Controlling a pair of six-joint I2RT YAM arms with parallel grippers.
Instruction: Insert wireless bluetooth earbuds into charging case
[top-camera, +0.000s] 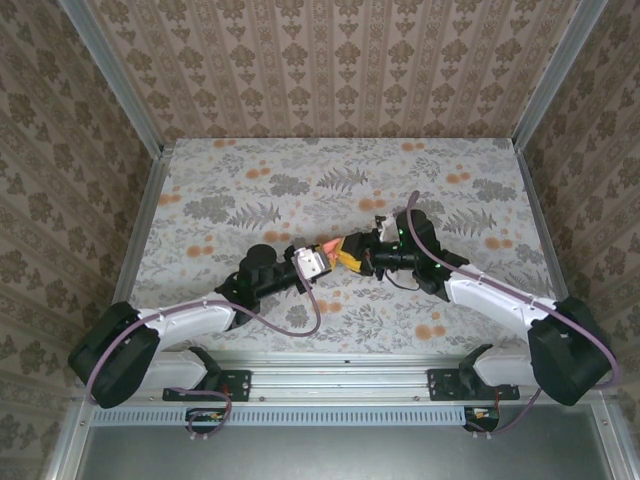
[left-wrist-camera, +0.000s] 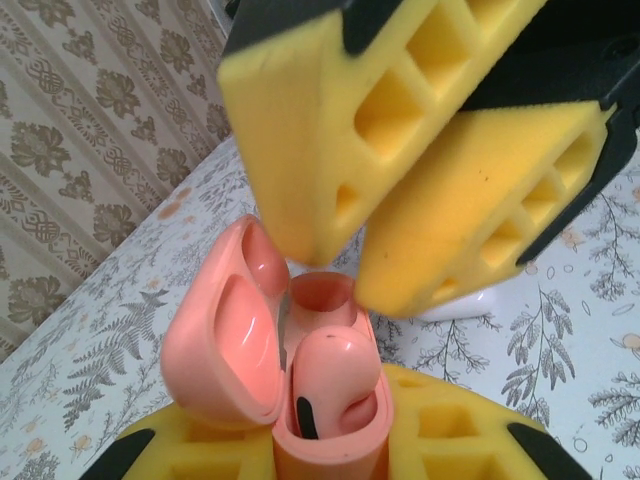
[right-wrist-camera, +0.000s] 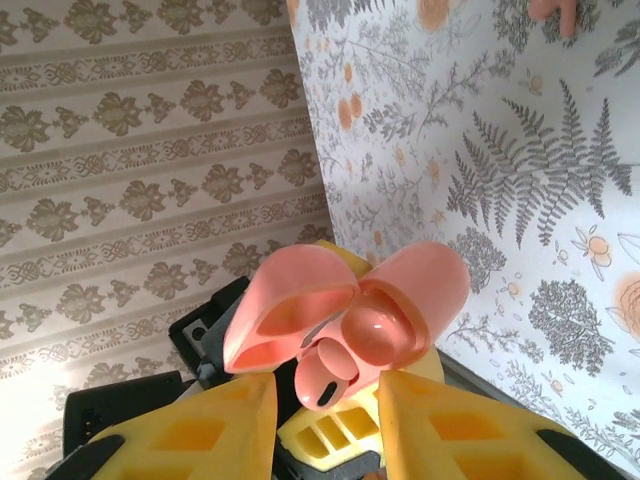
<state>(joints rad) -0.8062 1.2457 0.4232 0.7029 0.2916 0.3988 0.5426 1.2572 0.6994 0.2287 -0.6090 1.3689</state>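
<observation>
My left gripper (left-wrist-camera: 325, 452) is shut on a coral-pink charging case (left-wrist-camera: 330, 420), held upright with its lid (left-wrist-camera: 215, 340) swung open. A coral-pink earbud (left-wrist-camera: 335, 375) stands in the case's near slot, its head above the rim. The far slot (left-wrist-camera: 322, 292) is bare. My right gripper (left-wrist-camera: 350, 272) hovers just above the case, its yellow fingers (left-wrist-camera: 310, 120) apart with nothing between them. In the right wrist view the earbud (right-wrist-camera: 325, 375) pokes out of the case (right-wrist-camera: 415, 290) just beyond my right gripper (right-wrist-camera: 325, 400). From above, both grippers meet at the case (top-camera: 328, 247) mid-table.
A white rounded case (left-wrist-camera: 470, 305) lies on the flower-printed table (top-camera: 300, 180) just behind the right fingers. Another coral-pink earbud (right-wrist-camera: 553, 12) lies on the table farther off. Patterned walls enclose the table on three sides.
</observation>
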